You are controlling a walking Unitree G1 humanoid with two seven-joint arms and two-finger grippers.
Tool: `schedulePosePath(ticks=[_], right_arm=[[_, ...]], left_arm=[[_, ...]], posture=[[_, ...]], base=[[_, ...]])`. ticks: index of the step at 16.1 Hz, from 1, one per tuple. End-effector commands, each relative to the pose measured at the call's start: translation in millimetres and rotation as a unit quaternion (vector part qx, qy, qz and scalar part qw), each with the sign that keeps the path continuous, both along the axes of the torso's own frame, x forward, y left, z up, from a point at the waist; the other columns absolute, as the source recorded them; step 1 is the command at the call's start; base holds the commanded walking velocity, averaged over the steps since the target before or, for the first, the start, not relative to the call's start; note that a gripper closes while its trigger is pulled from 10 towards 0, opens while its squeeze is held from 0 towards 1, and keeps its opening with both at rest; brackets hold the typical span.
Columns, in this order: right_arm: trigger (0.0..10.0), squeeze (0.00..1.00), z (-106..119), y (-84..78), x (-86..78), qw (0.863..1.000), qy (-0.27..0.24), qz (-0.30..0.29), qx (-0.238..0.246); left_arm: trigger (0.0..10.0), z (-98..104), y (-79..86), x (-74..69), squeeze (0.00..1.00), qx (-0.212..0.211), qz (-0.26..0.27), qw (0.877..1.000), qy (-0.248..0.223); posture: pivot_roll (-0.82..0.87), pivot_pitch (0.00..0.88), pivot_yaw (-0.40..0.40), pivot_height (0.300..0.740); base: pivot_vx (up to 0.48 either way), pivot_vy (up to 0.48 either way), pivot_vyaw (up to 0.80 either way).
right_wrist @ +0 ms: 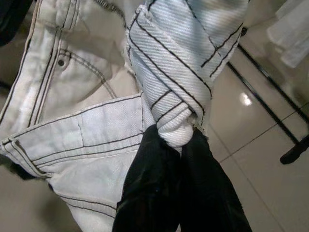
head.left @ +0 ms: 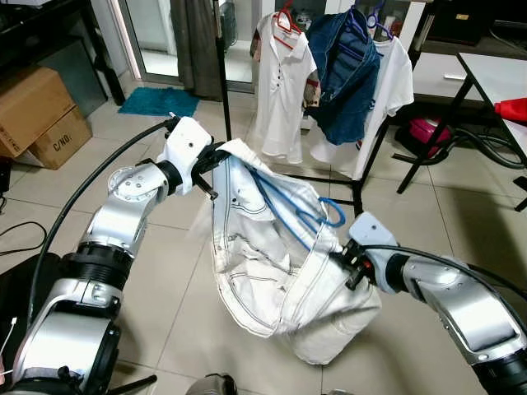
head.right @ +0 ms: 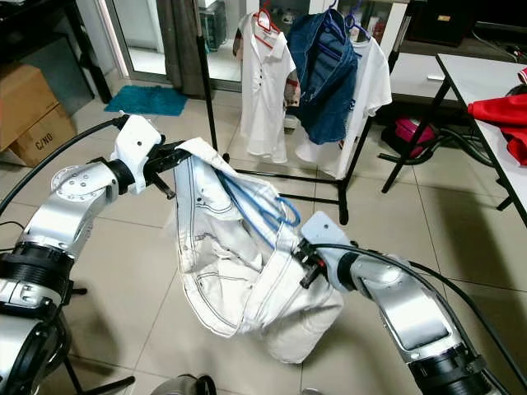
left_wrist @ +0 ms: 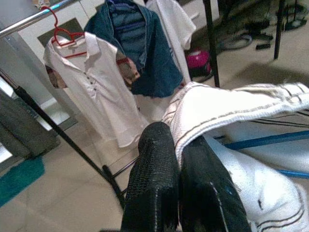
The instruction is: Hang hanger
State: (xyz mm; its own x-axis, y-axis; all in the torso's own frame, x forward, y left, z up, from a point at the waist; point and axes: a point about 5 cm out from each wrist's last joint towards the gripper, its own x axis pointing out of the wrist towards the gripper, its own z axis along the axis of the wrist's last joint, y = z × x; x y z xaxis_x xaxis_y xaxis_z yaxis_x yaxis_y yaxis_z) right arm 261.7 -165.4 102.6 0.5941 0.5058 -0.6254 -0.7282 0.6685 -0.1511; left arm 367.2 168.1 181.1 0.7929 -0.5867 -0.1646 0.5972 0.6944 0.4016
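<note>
A white denim garment (head.left: pixel 272 271) with dark stitching hangs stretched between my two grippers above the tiled floor. A blue hanger (head.left: pixel 300 210) lies inside it, its hook poking out near the right side. My left gripper (head.left: pixel 216 169) is shut on the garment's upper left edge (left_wrist: pixel 193 104). Lower right, my right gripper (head.left: pixel 344 262) is shut on a bunched fold of the same garment (right_wrist: pixel 176 128). Behind stands a black clothes rack (head.left: pixel 221 74) carrying a white polo shirt (head.left: pixel 282 82) on a red hanger and a blue denim jacket (head.left: pixel 346 70).
Cardboard boxes (head.left: pixel 37 115) sit at the left by a teal mat (head.left: pixel 160 101). A table (head.left: pixel 494 74) with a red cloth (head.left: pixel 512 109) stands at the right. A pink bag (head.left: pixel 428 130) and cables lie under it. The rack's base bar (head.left: pixel 329 177) crosses the floor just behind the garment.
</note>
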Motion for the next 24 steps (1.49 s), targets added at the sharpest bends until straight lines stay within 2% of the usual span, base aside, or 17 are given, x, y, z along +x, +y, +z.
schedulePosePath(ticks=[1, 2, 4, 6, 8, 9, 10, 11, 12, 13, 15, 16, 18, 20, 21, 22, 24], right_arm=[[0.0, 0.0, -1, -6.6, -1.1, 1.0, 0.01, -0.006, -0.019], [0.0, 0.0, -4, -9.8, -3.9, 0.999, 0.028, -0.005, -0.032], [0.0, 0.0, -8, -12.1, -5.7, 0.998, 0.045, -0.017, -0.04], [0.0, 0.0, -10, -11.4, -6.7, 0.997, 0.053, -0.016, -0.044], [0.0, 0.0, -8, -4.9, -5.8, 0.998, 0.06, -0.032, -0.014], [0.0, 0.0, -1, -0.4, 0.4, 0.995, 0.053, -0.072, 0.041], [0.0, 0.0, 1, -0.9, 3.1, 0.993, 0.049, -0.087, 0.055], [0.0, 0.0, 8, -4.2, 11.8, 0.985, 0.035, -0.135, 0.1], [0.0, 0.0, 12, -5.9, 15.3, 0.98, 0.031, -0.153, 0.121], [0.0, 0.0, 20, -12.9, 24.0, 0.964, 0.022, -0.202, 0.172], [0.0, 0.0, 25, -18.0, 27.3, 0.954, 0.02, -0.223, 0.199], [0.0, 0.0, 26, -21.0, 27.3, 0.952, 0.024, -0.228, 0.202], [0.0, 0.0, 20, -22.4, 23.9, 0.954, 0.045, -0.227, 0.188], [0.0, 0.0, 14, -19.4, 22.4, 0.952, 0.059, -0.234, 0.19], [0.0, 0.0, 15, -16.9, 24.9, 0.943, 0.06, -0.247, 0.213], [0.0, 0.0, 20, -15.9, 29.2, 0.934, 0.05, -0.261, 0.238], [0.0, 0.0, 47, -15.6, 41.5, 0.907, -0.017, -0.274, 0.318]], left_arm=[[0.0, 17, 2.6, 4.4, 0.0, 0.026, 0.0, 0.999, -0.04], [0.0, 18, 1.1, 4.2, 0.0, 0.064, -0.018, 0.996, -0.053], [0.0, 20, -12.4, -0.7, 0.0, 0.073, -0.056, 0.993, -0.068], [0.0, 17, -17.6, -2.4, 0.0, 0.082, -0.065, 0.992, -0.069], [0.0, 12, -27.8, -5.8, 0.0, 0.078, -0.073, 0.992, -0.07], [0.0, 9, -31.7, -9.5, 0.0, 0.069, -0.063, 0.993, -0.07], [0.0, 8, -32.0, -10.9, 0.0, 0.067, -0.059, 0.994, -0.07], [0.0, 5, -31.7, -15.3, 0.0, 0.068, -0.049, 0.994, -0.07], [0.0, 1, -31.3, -17.9, 0.0, 0.071, -0.046, 0.994, -0.069], [0.0, -13, -25.0, -26.0, 0.0, 0.102, -0.034, 0.992, -0.065], [0.0, -25, -12.3, -31.5, 0.0, 0.121, -0.003, 0.991, -0.059], [0.0, -23, -2.5, -30.9, 0.0, 0.122, 0.027, 0.99, -0.071], [0.0, 0, 13.2, -23.9, 0.0, 0.107, 0.077, 0.984, -0.119], [0.0, 17, 20.3, -19.3, 0.0, 0.118, 0.09, 0.978, -0.149], [0.0, 17, 19.6, -19.2, 0.0, 0.139, 0.08, 0.976, -0.151], [0.0, 8, 15.2, -21.3, 0.0, 0.153, 0.067, 0.976, -0.141], [0.0, -39, 2.4, -33.5, 0.0, 0.167, 0.048, 0.981, -0.082]], posture=[[-0.14, 0.025, 0.051, 0.74], [-0.14, 0.025, 0.049, 0.74], [-0.14, 0.028, 0.048, 0.74], [-0.14, 0.032, 0.045, 0.74], [-0.13, 0.037, 0.044, 0.74], [-0.13, 0.04, 0.047, 0.74], [-0.13, 0.041, 0.048, 0.74], [-0.13, 0.042, 0.052, 0.74], [-0.13, 0.042, 0.054, 0.74], [-0.13, 0.043, 0.056, 0.74], [-0.13, 0.042, 0.052, 0.74], [-0.13, 0.04, 0.047, 0.74], [-0.12, 0.035, 0.034, 0.74], [-0.12, 0.031, 0.032, 0.74], [-0.12, 0.027, 0.037, 0.74], [-0.12, 0.025, 0.042, 0.74], [-0.13, 0.021, 0.052, 0.74]], base=[[0.0, 0.0, 0.0], [0.0, 0.0, 0.0], [0.0, 0.0, 0.0], [0.0, 0.0, 0.0], [0.0, 0.0, 0.0], [0.0, 0.0, 0.0], [0.0, 0.0, 0.0], [0.0, 0.0, 0.0], [0.0, 0.0, 0.0], [0.0, 0.0, 0.0], [0.0, 0.0, 0.0], [0.0, 0.0, 0.0], [0.0, 0.0, 0.0], [0.0, 0.0, 0.0], [0.0, 0.0, 0.0], [0.0, 0.0, 0.0], [0.0, 0.0, 0.0]])
